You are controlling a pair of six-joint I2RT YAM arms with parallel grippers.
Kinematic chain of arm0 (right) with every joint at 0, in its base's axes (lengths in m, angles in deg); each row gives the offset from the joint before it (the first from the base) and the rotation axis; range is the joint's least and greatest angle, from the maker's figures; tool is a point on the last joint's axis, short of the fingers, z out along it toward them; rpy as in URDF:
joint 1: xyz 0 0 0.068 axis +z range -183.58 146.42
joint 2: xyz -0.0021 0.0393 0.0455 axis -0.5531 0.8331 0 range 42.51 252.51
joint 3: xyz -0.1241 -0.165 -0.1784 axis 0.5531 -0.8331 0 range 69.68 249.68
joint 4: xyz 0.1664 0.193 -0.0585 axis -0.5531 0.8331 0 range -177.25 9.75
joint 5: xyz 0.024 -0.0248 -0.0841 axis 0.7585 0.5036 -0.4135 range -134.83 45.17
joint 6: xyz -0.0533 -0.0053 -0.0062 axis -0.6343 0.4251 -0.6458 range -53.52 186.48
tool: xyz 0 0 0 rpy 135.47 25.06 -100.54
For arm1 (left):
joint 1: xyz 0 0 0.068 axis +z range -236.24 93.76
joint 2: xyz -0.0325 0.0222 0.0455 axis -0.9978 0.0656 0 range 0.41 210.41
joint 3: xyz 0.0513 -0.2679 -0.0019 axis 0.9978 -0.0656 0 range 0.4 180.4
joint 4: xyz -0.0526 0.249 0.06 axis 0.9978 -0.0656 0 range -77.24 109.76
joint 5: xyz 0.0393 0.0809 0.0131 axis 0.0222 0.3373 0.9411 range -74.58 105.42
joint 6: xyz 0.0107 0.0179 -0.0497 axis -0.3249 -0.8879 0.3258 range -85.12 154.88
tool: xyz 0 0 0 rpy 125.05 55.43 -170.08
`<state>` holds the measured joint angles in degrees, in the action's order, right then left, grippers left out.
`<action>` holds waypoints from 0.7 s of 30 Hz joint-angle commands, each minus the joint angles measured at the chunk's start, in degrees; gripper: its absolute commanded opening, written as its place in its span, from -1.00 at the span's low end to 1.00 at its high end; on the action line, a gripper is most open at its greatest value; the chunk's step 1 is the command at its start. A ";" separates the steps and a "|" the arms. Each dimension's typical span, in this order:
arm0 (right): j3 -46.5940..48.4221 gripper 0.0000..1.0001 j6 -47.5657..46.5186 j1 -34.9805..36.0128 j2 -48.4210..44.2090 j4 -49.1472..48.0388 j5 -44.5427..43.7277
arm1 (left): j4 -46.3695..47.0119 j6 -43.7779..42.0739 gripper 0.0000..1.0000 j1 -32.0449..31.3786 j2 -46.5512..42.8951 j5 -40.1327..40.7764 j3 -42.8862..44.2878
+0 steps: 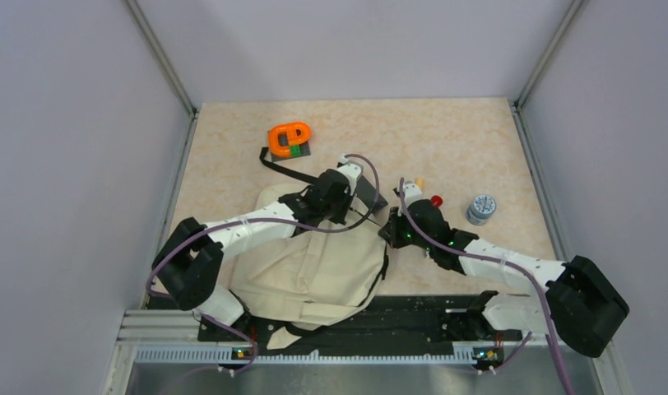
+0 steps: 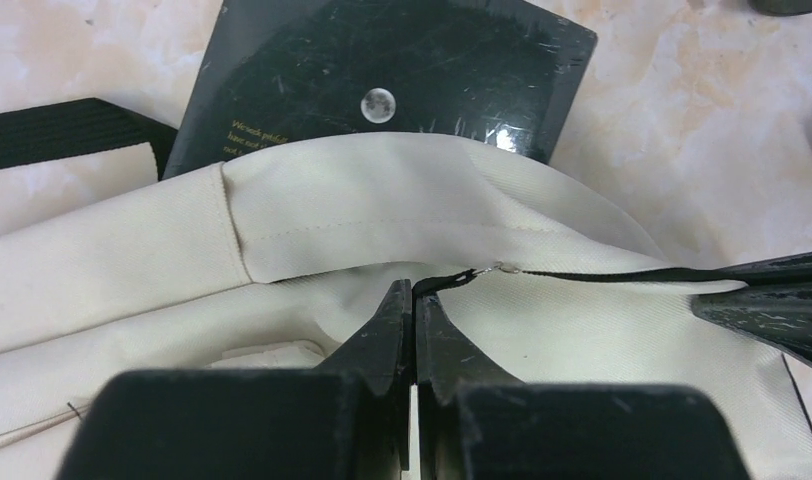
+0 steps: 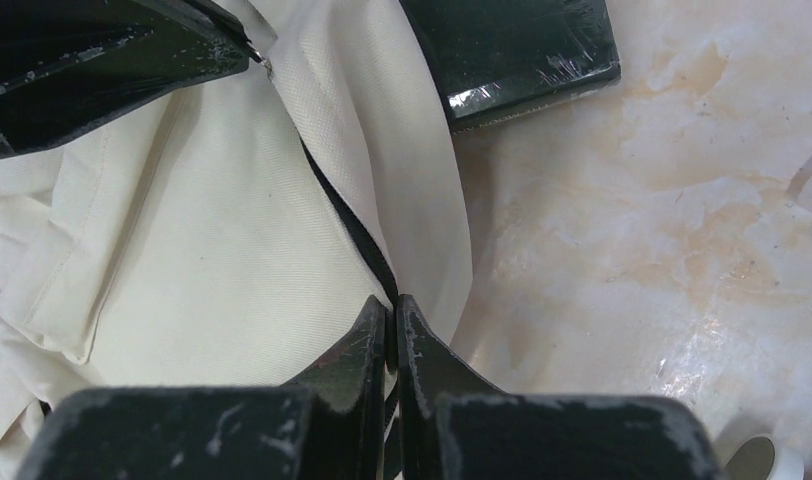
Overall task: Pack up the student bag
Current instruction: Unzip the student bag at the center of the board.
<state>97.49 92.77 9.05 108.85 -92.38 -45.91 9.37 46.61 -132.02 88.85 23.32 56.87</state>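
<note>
Left hand (image 1: 357, 212), seen from above, extends from the lower left and lies over the top of the student bag (image 1: 314, 276), a large beige backpack lying flat on the counter (image 1: 462, 140) just beyond the arm bases. The right hand (image 1: 390, 230) extends from the lower right and meets the bag's upper right edge, close to the left hand. A black book (image 1: 370, 194) pokes out from under the bag's far edge. Farther back sits an orange toy (image 1: 289, 137) on a dark base, and a black strap (image 1: 277, 167) runs from the bag's far side toward it. Right of the right hand are a small red object (image 1: 436, 200) and a small bluish-white cylinder (image 1: 481, 208).

Left wrist view: the left hand's fingers (image 2: 387, 325) are pressed together, pinching the bag's black zipper pull (image 2: 450, 281). The zipper line runs right toward the right hand's dark fingers. The book, with a small moon on its cover, lies partly under the bag's folded flap.

Right wrist view: the right hand's fingers (image 3: 367, 335) are closed tight on the bag's black zipper edge (image 3: 347, 220). The left hand is a dark shape at upper left; the book's corner shows at the top.
</note>
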 commanded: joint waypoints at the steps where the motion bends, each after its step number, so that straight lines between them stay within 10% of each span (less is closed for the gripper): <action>1: 0.39 -1.00 -0.17 -0.04 -2.34 1.79 -2.20 | -1.63 0.05 -1.00 1.83 -2.58 6.46 -0.59; 4: 0.57 -1.00 -3.31 0.01 -3.22 -0.26 1.57 | -0.20 -1.34 -1.00 1.83 -3.09 -0.15 -1.69; 12: 9.51 0.32 -15.00 -0.01 -2.05 -1.35 1.26 | 4.92 -3.55 -1.00 1.66 -5.15 -12.23 -5.47; 21: 14.34 0.20 -17.29 -0.09 9.17 -8.12 1.26 | 5.72 -3.03 -1.00 1.66 -4.33 -12.87 -5.98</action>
<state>108.57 77.53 9.01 114.19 -95.02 -44.20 12.84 44.22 -129.96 86.05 12.20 51.65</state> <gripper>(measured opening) 0.629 0.013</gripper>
